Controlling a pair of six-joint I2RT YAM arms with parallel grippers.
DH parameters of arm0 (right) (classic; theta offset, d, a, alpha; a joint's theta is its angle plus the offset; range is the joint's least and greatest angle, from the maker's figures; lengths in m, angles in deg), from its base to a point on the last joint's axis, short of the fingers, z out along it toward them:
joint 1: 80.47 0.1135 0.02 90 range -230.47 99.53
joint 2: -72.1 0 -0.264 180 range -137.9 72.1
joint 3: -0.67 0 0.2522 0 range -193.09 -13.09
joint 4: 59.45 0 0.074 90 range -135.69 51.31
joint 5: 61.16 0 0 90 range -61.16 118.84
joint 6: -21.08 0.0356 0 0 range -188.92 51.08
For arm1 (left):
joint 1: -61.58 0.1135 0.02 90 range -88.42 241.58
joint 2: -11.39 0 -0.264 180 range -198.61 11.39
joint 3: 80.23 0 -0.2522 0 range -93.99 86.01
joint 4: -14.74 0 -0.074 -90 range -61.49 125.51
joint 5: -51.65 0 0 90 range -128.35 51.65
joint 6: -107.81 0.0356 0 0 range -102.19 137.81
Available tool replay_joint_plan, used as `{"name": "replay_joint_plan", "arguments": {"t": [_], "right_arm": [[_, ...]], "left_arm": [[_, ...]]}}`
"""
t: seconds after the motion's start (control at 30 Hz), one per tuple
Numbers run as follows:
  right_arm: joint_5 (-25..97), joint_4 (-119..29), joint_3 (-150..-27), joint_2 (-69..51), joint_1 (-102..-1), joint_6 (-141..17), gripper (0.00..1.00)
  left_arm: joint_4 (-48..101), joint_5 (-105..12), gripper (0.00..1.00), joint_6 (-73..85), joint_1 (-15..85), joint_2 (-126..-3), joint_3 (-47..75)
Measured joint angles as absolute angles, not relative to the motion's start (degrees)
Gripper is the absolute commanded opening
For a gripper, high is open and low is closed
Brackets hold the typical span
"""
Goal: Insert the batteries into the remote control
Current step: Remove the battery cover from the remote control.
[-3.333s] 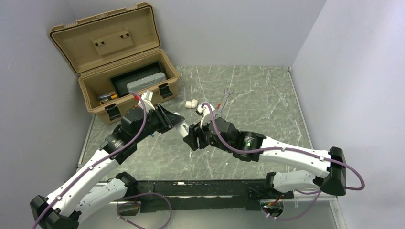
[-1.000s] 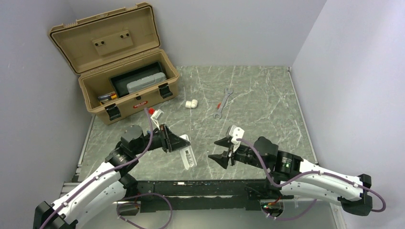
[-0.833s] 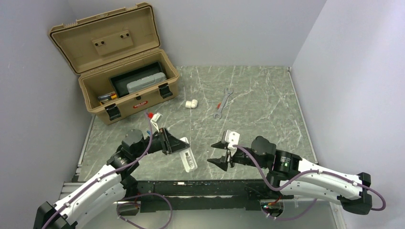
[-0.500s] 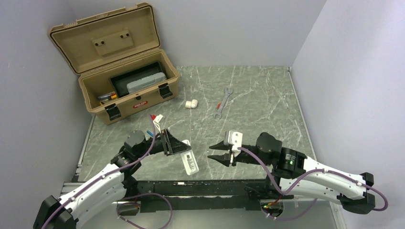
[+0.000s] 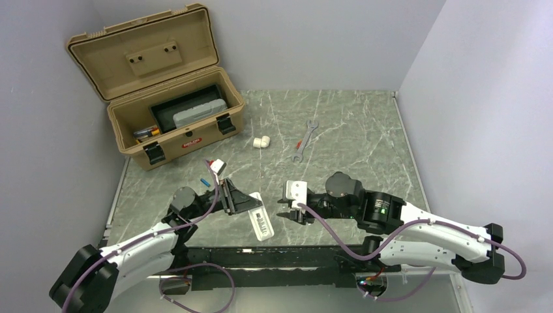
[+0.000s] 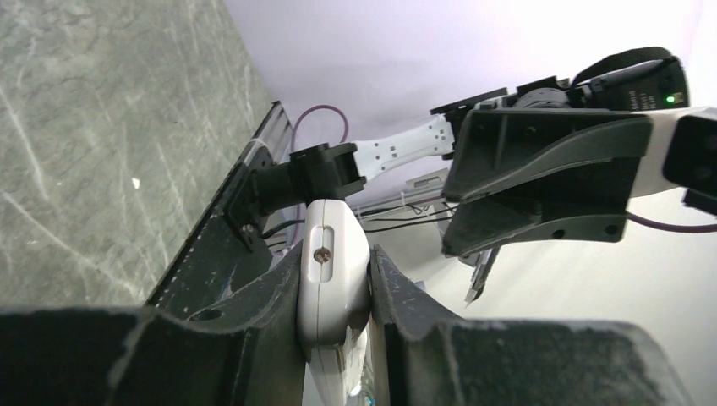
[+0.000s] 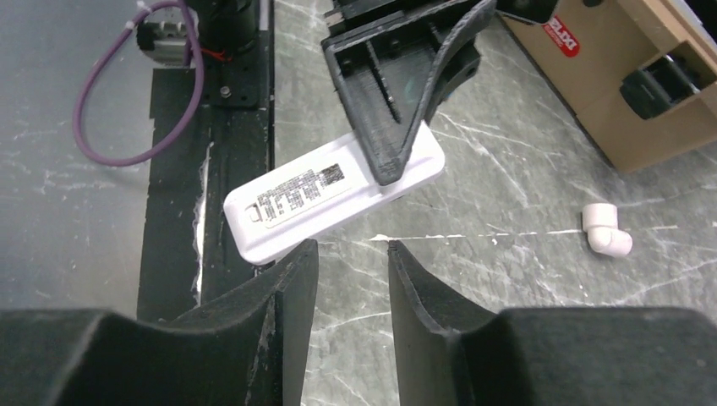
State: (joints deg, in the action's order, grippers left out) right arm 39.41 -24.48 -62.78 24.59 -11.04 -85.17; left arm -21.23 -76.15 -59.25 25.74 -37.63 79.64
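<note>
My left gripper (image 5: pixel 246 203) is shut on one end of the white remote control (image 5: pixel 261 223), which sticks out toward the near edge with its labelled face up. The left wrist view shows the remote (image 6: pixel 334 262) clamped edge-on between the fingers. My right gripper (image 5: pixel 287 212) is just right of the remote, open by a narrow gap and empty. In the right wrist view the remote (image 7: pixel 330 199) lies just past my right gripper (image 7: pixel 351 249), at its left fingertip. No battery shows clearly; an orange and dark item (image 5: pixel 147 133) in the toolbox is too small to identify.
An open tan toolbox (image 5: pixel 186 140) stands at the back left. A white pipe elbow (image 5: pixel 261 141) and a silver wrench (image 5: pixel 304 140) lie on the marbled table beyond the grippers. The black base rail (image 5: pixel 280 257) runs along the near edge.
Both arms pulled back from mid-table toward the near edge. The left one lowered the remote nearer the rail. The right gripper then moved back left toward the remote and its jaws narrowed.
</note>
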Motion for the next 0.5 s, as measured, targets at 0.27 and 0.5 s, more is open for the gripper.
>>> {"name": "replay_joint_plan", "arguments": {"t": [0.27,0.5], "right_arm": [[45.0,-20.6,-65.5,20.9,-11.0,-87.4,0.41],[48.7,-19.6,-66.5,19.8,-11.0,-89.1,0.29]], "left_arm": [[-18.8,-75.8,0.0,-61.2,25.7,-33.8,79.4],[-8.3,-75.1,0.0,-59.3,25.7,-28.3,77.0]]}}
